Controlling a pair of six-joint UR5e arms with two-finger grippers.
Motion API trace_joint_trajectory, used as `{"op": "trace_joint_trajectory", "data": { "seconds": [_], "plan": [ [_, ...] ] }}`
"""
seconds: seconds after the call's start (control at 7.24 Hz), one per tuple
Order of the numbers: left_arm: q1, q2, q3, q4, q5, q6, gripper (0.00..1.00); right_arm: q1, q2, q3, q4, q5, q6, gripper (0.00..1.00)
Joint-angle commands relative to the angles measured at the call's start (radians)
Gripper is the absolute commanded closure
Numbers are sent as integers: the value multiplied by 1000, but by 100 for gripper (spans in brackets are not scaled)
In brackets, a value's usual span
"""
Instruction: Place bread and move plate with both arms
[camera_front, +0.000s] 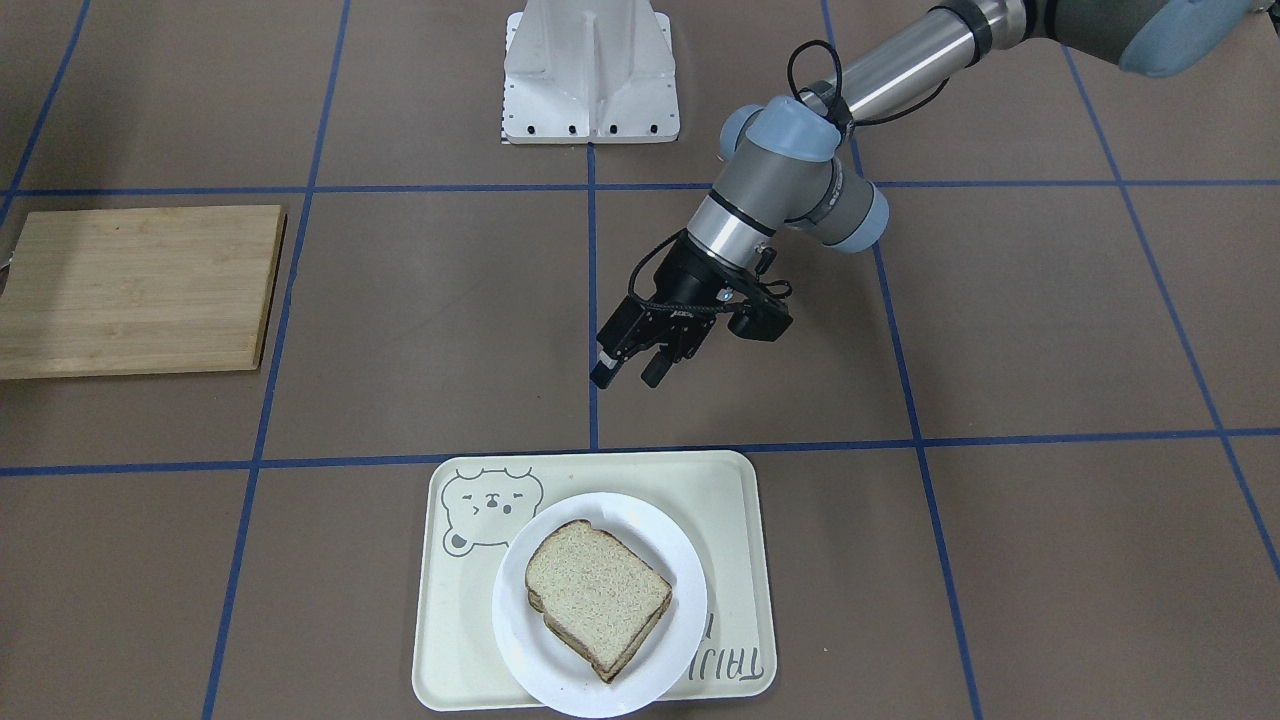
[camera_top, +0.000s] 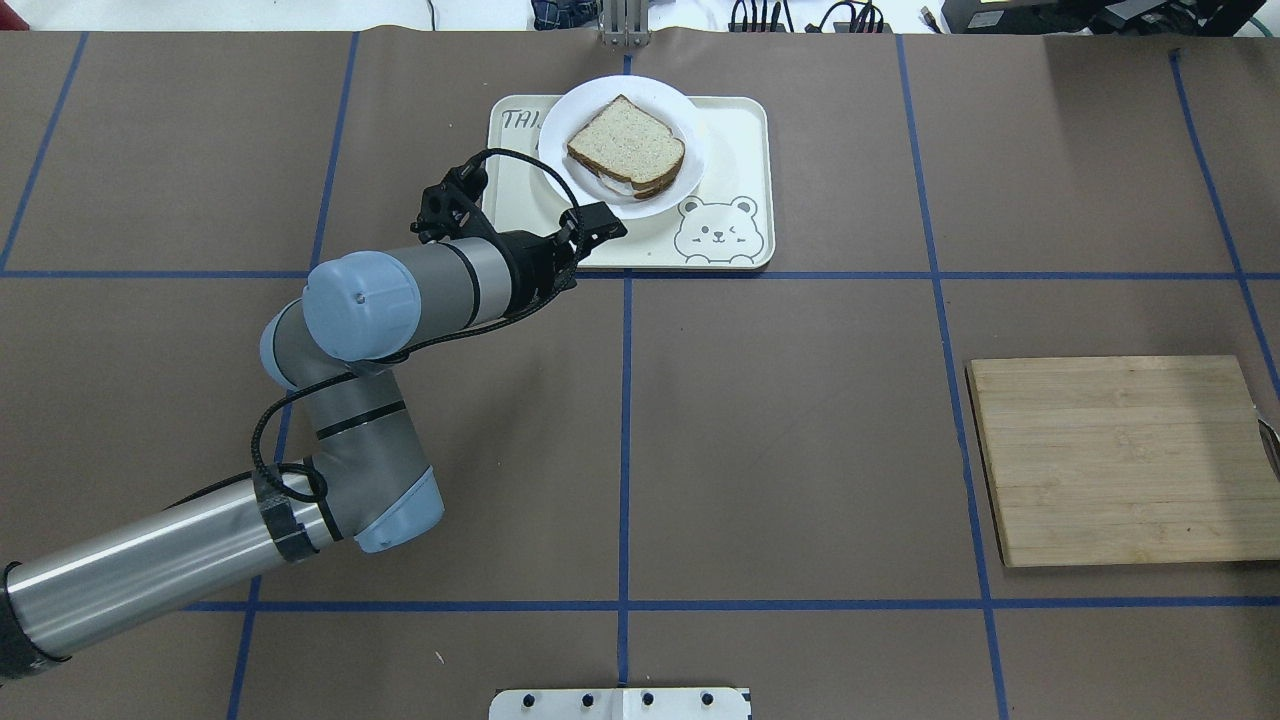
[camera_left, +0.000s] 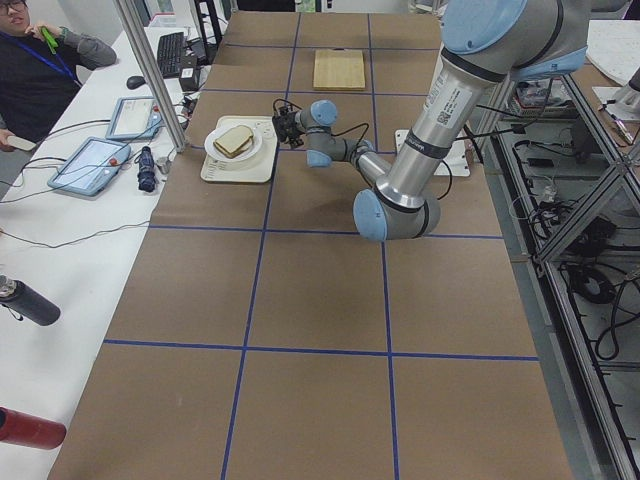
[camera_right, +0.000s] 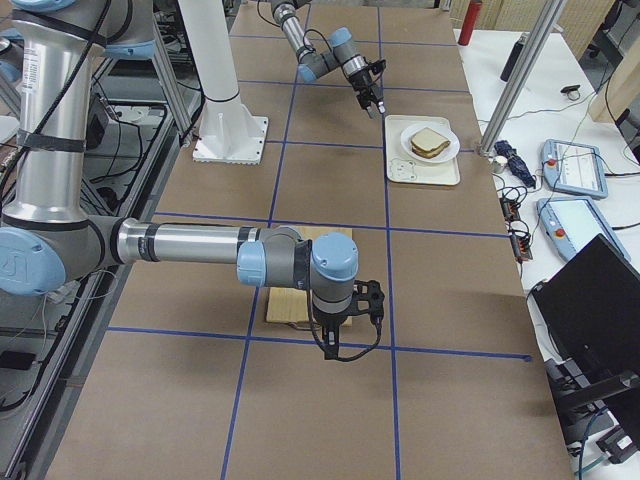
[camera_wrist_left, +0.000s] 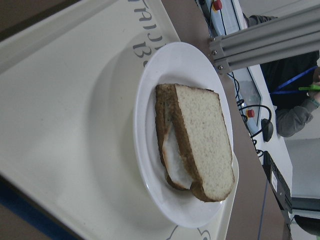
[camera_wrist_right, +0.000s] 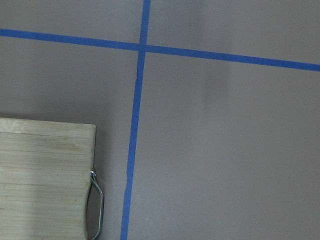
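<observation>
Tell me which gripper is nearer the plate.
Left. The left gripper hovers just short of the tray holding the plate; the right gripper is far away, by the wooden cutting board.

You get bright, even light; the plate (camera_wrist_left: 165, 65) throws a soft shadow on the tray (camera_wrist_left: 60, 100), which blurs at lower left.

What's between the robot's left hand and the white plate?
Front-facing view: only bare table, a blue tape line and the tray's edge separate left hand from plate.
</observation>
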Motion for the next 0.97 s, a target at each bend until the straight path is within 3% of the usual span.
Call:
{"op": "trace_joint_trajectory", "data": {
  "seconds": [0.0,0.28,0.55,0.83],
  "plan": [
    [1,79,-265,368,-40,429,2,0,0,-2,0,0,0,0],
    [-28,90,-389,708,-57,800,2,0,0,-5,1,0,0,0],
    [-147,123,-408,876,-83,1120,2,0,0,-5,3,0,0,0],
    [-397,247,-399,893,-330,1427,2,0,0,-5,3,1,0,0]
  ]
}}
